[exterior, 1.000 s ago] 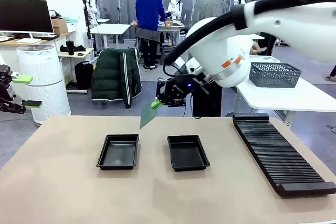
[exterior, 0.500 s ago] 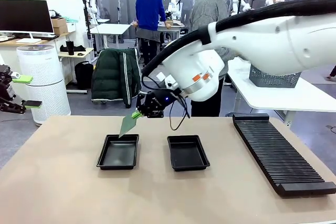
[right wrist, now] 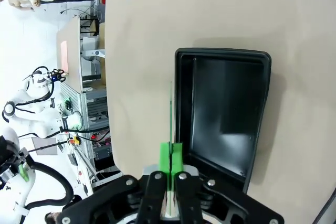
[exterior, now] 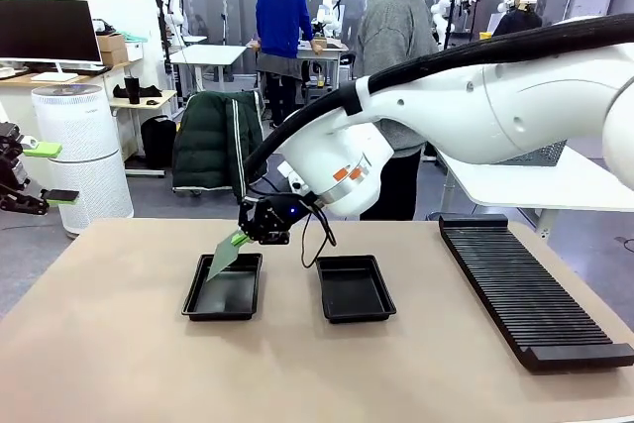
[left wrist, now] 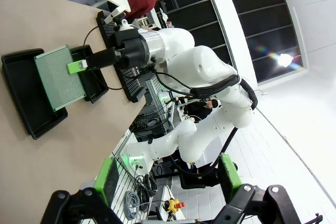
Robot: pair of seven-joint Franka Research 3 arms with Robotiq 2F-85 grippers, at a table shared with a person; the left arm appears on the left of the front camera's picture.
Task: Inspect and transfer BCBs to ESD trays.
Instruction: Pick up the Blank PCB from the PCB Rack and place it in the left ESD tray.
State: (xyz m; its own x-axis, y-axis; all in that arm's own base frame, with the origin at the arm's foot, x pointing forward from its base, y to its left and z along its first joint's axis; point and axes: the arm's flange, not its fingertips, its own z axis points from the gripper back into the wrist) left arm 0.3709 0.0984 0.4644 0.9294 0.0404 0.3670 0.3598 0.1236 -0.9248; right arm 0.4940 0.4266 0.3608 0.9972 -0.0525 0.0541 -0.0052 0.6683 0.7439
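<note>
Circuit board [exterior: 225,257]: a thin green rectangle, tilted, hanging by its upper edge from the right jaws, left of centre in the front view.
Board against tray: its lower end overlaps the far left corner of the left tray [exterior: 236,296]; whether it touches the rim cannot be told.
Left wrist view: the circuit board [left wrist: 59,77] shows its flat face at the upper left of the frame, in front of the left tray [left wrist: 18,82].
Right wrist view: the circuit board [right wrist: 170,106] is seen edge-on as a fine line near frame centre, just beside the long rim of the left tray [right wrist: 231,93].
Right jaws: closed tight on the board's edge, with the green pads [right wrist: 171,156] pressed against both of its faces.
Right arm [exterior: 475,106]: white, coming in from the right edge of the front view and reaching across the middle.
Left jaws: spread wide and holding nothing, at the left edge of the front view, well apart from both trays; their green fingertips [exterior: 42,150] stand one above the other.
Right tray [exterior: 354,289]: black and shallow, its bare floor showing, just right of the left tray at frame centre.
Rack [exterior: 525,289]: long, black and slotted, lying along the right side of the worktop.
Worktop [exterior: 297,373]: tan, carrying both trays and the rack.
Person [exterior: 396,37]: in a grey top, standing at the far side, upper middle of the front view, partly behind the right arm.
</note>
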